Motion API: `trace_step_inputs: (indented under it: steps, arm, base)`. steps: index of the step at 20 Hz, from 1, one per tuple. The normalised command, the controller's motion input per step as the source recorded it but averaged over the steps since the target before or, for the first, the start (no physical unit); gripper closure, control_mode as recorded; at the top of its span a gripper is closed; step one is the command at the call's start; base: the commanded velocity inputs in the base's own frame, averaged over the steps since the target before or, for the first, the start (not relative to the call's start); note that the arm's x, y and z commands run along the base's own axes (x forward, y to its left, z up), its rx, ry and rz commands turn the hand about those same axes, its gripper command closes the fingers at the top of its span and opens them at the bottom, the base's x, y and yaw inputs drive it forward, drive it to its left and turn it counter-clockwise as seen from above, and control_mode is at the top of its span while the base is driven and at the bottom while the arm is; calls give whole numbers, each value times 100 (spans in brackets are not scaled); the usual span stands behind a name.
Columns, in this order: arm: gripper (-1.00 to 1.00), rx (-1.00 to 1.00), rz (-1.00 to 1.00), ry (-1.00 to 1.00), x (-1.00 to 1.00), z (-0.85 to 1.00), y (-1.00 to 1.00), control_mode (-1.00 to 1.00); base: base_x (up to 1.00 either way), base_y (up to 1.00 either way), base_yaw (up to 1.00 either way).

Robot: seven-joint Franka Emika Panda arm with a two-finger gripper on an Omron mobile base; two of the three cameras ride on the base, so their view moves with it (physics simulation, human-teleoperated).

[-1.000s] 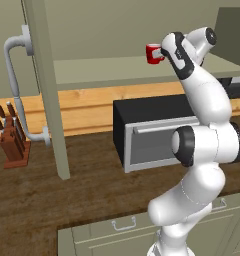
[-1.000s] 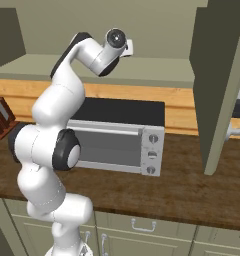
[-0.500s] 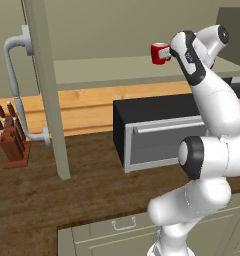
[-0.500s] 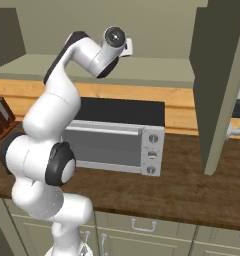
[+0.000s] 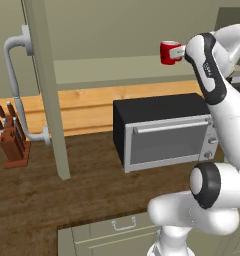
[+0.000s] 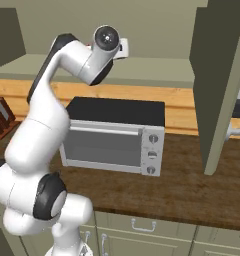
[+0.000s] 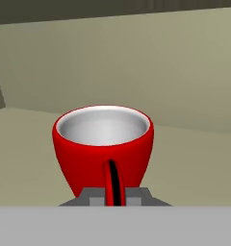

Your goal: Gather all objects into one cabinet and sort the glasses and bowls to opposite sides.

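My gripper [image 5: 181, 51] is shut on the handle of a glossy red mug [image 5: 169, 52] and holds it upright just above the pale green shelf [image 5: 107, 70] of the olive-green cabinet. In the hand view the red mug [image 7: 103, 144] has a white inside, and its thin handle stands pinched between my gripper [image 7: 112, 196] fingertips. Whether the mug's base touches the shelf I cannot tell. The cabinet's doors stand open: one door [image 5: 44, 85] with a curved grey handle [image 5: 14, 90] at the left, the other door [image 6: 217, 85] at the right.
A black and silver toaster oven [image 5: 162, 132] stands on the dark wooden counter [image 5: 67, 200] below the shelf, right under my arm. A knife block [image 5: 12, 142] sits at the far left. Low cupboards with small handles [image 6: 142, 227] run along the front.
My arm has swung to the right, carrying the red mug rightward along the shelf at about the same height. The grip on the handle has stayed the same.
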Motion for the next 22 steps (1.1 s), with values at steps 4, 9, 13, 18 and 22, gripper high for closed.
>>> trace_step_inputs:
  steps: [4, 9, 13, 18, 22]
  arm:
    - [100, 12, -18, -2, -100, 29, 1, -100]
    - [100, 2, -17, -16, -100, 5, 16, -100]
    - [100, 0, -1, -20, -100, 0, 24, -100]
    - [100, 0, 0, -1, -100, 4, 12, -100]
    - [100, 0, 0, 10, -79, 4, 2, -100]
  base:
    - [0, 0, 0]
    - [0, 0, 0]
    - [0, 0, 0]
    - [0, 0, 0]
    - [0, 0, 0]
